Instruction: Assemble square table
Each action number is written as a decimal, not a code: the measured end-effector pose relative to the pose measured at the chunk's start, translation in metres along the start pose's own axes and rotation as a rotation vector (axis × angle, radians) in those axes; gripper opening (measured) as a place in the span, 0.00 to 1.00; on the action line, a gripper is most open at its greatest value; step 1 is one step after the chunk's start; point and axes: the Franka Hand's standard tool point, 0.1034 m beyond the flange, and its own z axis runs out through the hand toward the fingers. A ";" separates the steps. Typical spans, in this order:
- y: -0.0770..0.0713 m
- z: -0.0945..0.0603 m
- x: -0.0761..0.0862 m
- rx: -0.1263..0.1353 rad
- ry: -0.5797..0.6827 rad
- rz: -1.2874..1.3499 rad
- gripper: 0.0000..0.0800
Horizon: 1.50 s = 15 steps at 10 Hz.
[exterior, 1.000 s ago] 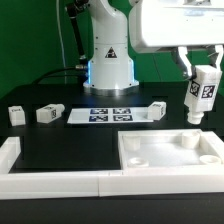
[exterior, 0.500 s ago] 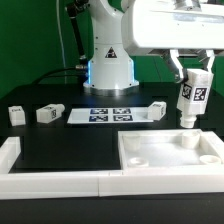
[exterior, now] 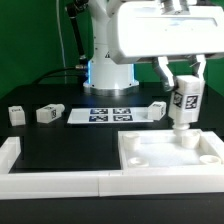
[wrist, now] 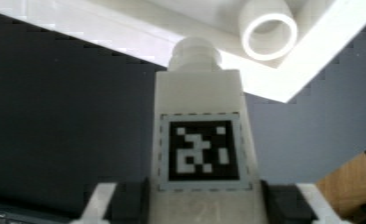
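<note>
The square table top (exterior: 168, 157) is a white tray with a raised rim at the front of the exterior view's right; its corner with a round socket shows in the wrist view (wrist: 269, 45). My gripper (exterior: 182, 82) is shut on a white leg (exterior: 183, 104) bearing a tag, held upright just above the tray's far right part. In the wrist view the leg (wrist: 201, 120) fills the middle between the fingers (wrist: 102, 203). Three more legs lie on the table: two at the exterior view's left (exterior: 14, 114) (exterior: 50, 113) and one (exterior: 158, 109) near the marker board.
The marker board (exterior: 100, 115) lies flat in front of the robot base (exterior: 108, 68). Long white border bars (exterior: 50, 178) run along the front edge and up the exterior view's left corner.
My gripper has carried the leg toward the exterior view's left and a little lower, still over the tray's far right part.
</note>
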 end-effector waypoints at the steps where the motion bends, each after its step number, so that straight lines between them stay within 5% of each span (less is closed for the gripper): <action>1: -0.009 0.001 0.006 0.005 0.015 0.012 0.36; 7: -0.044 0.034 -0.005 0.041 0.012 0.031 0.36; 15: -0.040 0.052 -0.012 0.045 0.003 0.045 0.36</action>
